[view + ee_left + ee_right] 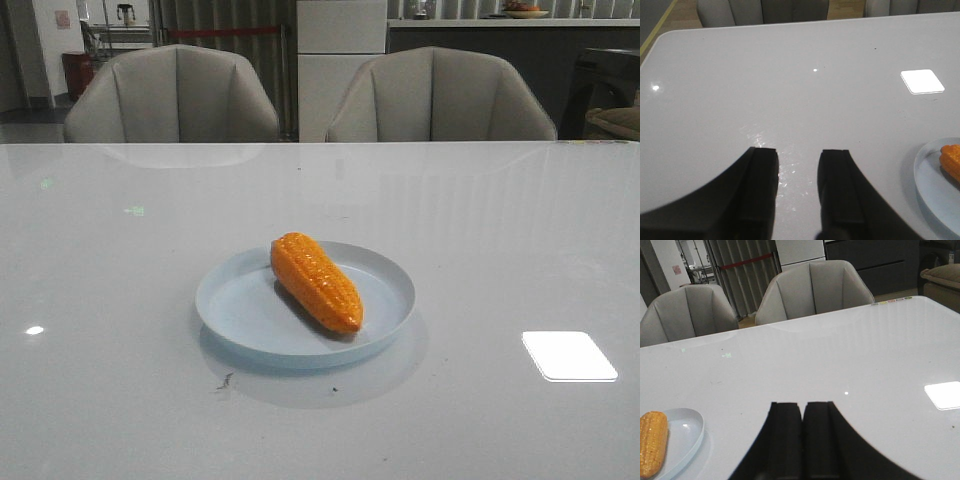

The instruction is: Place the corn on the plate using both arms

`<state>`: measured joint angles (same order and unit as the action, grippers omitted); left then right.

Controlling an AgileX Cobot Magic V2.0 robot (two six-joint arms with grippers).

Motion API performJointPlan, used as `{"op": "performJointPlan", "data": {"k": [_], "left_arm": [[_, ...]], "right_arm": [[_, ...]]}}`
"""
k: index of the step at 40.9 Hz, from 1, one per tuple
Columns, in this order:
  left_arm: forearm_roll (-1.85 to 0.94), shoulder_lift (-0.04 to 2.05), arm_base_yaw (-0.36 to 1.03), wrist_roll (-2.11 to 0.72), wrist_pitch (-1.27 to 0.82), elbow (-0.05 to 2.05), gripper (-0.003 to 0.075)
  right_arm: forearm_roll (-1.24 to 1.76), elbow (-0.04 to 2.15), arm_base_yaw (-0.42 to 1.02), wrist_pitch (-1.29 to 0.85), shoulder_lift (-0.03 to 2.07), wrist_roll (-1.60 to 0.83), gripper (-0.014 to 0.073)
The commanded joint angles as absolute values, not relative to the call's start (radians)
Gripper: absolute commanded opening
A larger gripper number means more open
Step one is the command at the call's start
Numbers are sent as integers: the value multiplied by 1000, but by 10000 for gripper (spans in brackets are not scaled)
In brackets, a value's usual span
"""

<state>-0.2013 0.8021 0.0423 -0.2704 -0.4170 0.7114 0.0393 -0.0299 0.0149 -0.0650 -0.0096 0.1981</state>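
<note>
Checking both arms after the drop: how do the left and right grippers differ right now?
The left gripper is open, a clear gap of bare table between its fingers; the right gripper is shut, fingers pressed together. In the left gripper's wrist view the table fills nearly the whole frame; the right gripper's view reaches past it to the chairs. Both are empty and off the corn, which lies on the plate.

Front view faces the plate [240, 320]; both wrist views catch its edge.

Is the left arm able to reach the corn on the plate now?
Probably yes. The left gripper is open and empty, and only bare table lies between it and the corn on the plate.
</note>
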Motion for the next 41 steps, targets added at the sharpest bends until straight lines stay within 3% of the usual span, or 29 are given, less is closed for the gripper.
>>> {"op": "performJointPlan", "data": {"k": [1, 29, 33, 37, 41], "left_arm": [[-214, 799, 40, -266, -338, 740, 276], [-196, 795, 56, -266, -337, 740, 273], [-72, 756, 56, -266, -341, 739, 221], [-58, 682, 57, -266, -317, 706, 92], [-54, 574, 57, -262, -227, 638, 97]], "right_arm": [[45, -7, 9, 6, -1, 188, 69], [45, -7, 9, 6, -1, 188, 69], [45, -7, 9, 6, -1, 188, 69], [45, -7, 9, 6, -1, 188, 69], [45, -7, 9, 6, -1, 188, 69]]}}
